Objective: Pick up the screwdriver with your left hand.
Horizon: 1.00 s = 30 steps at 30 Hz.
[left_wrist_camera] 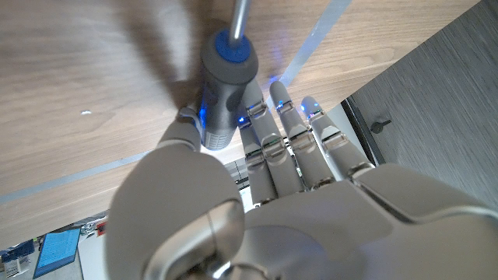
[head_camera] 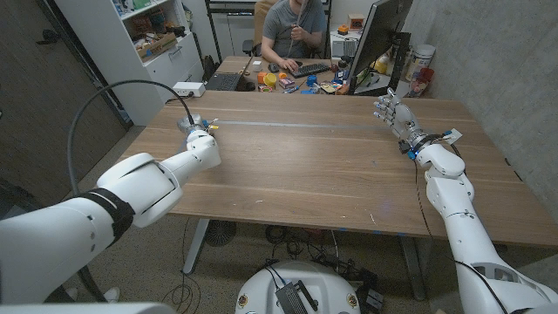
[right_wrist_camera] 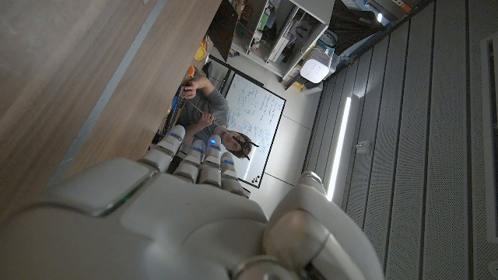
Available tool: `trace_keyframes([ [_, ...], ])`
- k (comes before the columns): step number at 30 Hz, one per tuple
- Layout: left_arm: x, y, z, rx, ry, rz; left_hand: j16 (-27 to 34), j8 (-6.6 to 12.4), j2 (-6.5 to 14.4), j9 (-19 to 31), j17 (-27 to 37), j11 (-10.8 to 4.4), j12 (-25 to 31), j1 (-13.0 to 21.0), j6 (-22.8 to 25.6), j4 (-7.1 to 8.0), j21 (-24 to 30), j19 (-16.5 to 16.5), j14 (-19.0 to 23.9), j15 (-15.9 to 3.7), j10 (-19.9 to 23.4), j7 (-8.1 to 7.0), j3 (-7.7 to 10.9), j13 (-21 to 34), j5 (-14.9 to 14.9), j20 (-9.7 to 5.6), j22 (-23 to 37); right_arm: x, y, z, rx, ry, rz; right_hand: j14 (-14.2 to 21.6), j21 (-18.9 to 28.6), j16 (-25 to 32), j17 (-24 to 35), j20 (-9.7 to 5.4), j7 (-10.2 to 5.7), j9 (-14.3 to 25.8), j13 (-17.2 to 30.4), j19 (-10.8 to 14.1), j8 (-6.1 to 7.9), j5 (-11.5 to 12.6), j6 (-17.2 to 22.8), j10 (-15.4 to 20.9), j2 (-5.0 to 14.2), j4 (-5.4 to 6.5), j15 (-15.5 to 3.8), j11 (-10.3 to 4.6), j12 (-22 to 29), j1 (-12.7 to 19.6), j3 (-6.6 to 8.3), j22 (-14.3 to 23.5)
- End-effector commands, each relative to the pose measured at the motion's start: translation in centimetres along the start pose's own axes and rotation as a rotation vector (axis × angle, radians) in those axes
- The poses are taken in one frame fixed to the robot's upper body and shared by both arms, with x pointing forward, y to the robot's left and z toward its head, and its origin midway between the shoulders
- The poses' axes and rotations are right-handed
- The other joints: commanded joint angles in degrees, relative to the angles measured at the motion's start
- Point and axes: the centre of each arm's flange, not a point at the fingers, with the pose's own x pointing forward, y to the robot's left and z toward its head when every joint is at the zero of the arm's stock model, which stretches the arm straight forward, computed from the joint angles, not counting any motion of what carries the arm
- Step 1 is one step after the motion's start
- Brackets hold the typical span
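The left robot hand [head_camera: 197, 131] is reaching over the far left part of the wooden surface [head_camera: 305, 174] and is gripping the screwdriver [left_wrist_camera: 223, 85]; in the left wrist view its thumb is sitting on one side of the grey handle and its fingers [left_wrist_camera: 288, 140] are lying along the other, with the blue collar and the metal shaft pointing away from the palm over the wood. In the head view the tool is showing only as a small bright tip at the hand, too small to make out. The right robot hand [head_camera: 397, 118] is standing near the far right edge of the surface, fingers apart and pointing up, holding nothing; the right wrist view is showing its fingers [right_wrist_camera: 194, 152] side by side beside the edge of the surface. A person [head_camera: 296, 30] is sitting behind at a cluttered desk [head_camera: 261, 78] with a keyboard and a monitor [head_camera: 384, 39]. A white shelf unit [head_camera: 157, 35] is standing at the back left, holding boxes whose contents I cannot tell
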Motion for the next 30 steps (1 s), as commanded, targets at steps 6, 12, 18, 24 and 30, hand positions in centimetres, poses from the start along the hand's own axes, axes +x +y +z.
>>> trace_keyframes([
  [6, -2.3, 6.2, -0.1, -0.152, -0.025, 0.190, -0.5, 4.79, 9.9, 0.0, 0.1, -5.45, 0.3, 11.0, 11.8, -6.04, 0.3, 0.5, 1.2, -6.73, 6.6, -4.24, 8.03, -0.2, 0.0, -0.14, 0.1, -0.4, 0.0, 0.0, 0.000, -0.003, -0.003, 0.2, 0.3, 0.2, 0.2, 0.46, 0.06, 0.2, 0.3, -0.2, 0.37, -0.3, -0.2, 0.1, 0.16, -0.16, 0.12, -0.05, 0.1, 0.6, -0.06, 0.1],
  [12, -3.1, 10.2, -0.1, -0.204, -0.050, 0.240, -0.7, 5.04, 9.1, -0.6, 0.2, -5.40, 0.6, 11.3, 12.7, -5.99, 0.3, 0.4, 1.7, -6.72, 7.2, -3.87, 9.14, -0.6, 0.1, -0.11, 0.1, -0.2, 0.1, -0.2, -0.005, 0.003, -0.002, 0.1, 0.3, 0.2, 0.2, 0.48, 0.04, 0.2, 0.2, -0.3, 0.37, -0.3, -0.2, 0.0, 0.16, -0.19, 0.08, 0.07, 0.1, 0.6, -0.06, 0.1],
  [18, -3.3, 16.3, 0.1, -0.243, -0.072, 0.331, -0.8, 5.09, 8.6, -0.8, 0.2, -5.35, 0.6, 11.3, 12.8, -5.88, 0.2, 0.3, 1.8, -6.69, 7.6, -3.83, 9.95, -1.0, 0.1, 0.02, 0.2, 0.1, 0.5, -0.1, -0.007, -0.004, 0.004, 0.0, 0.3, 0.2, 0.2, 0.67, 0.04, 0.2, 0.2, -0.4, 0.37, -0.3, -0.2, 0.0, 0.20, -0.22, 0.11, 0.05, 0.1, 0.6, -0.03, 0.1],
  [24, -4.4, 22.3, 0.7, -0.288, -0.123, 0.437, -1.0, 5.18, 8.2, -0.9, 0.2, -5.41, 0.7, 11.3, 12.9, -5.75, 0.2, 0.1, 1.9, -6.67, 7.7, -3.74, 10.75, -1.3, 0.1, 0.06, 0.2, 0.3, 0.7, 0.3, -0.009, -0.016, 0.012, -0.3, 0.3, 0.1, 0.2, 0.65, 0.11, 0.2, 0.2, -0.5, 0.38, -0.3, -0.2, 0.0, 0.24, -0.25, 0.13, 0.04, 0.1, 0.7, 0.00, 0.1],
  [30, -5.5, 26.8, 1.0, -0.313, -0.156, 0.521, -1.0, 5.27, 8.0, -1.0, 0.3, -5.42, 0.8, 11.3, 13.1, -5.66, 0.2, 0.0, 2.0, -6.68, 7.8, -3.77, 11.42, -1.4, 0.1, 0.05, 0.2, 0.4, 0.7, 0.6, -0.012, -0.021, 0.016, -0.4, 0.3, 0.0, 0.2, 0.57, 0.07, 0.2, 0.2, -0.5, 0.38, -0.3, -0.2, -0.1, 0.29, -0.29, 0.19, 0.13, 0.1, 0.8, 0.03, 0.1],
])
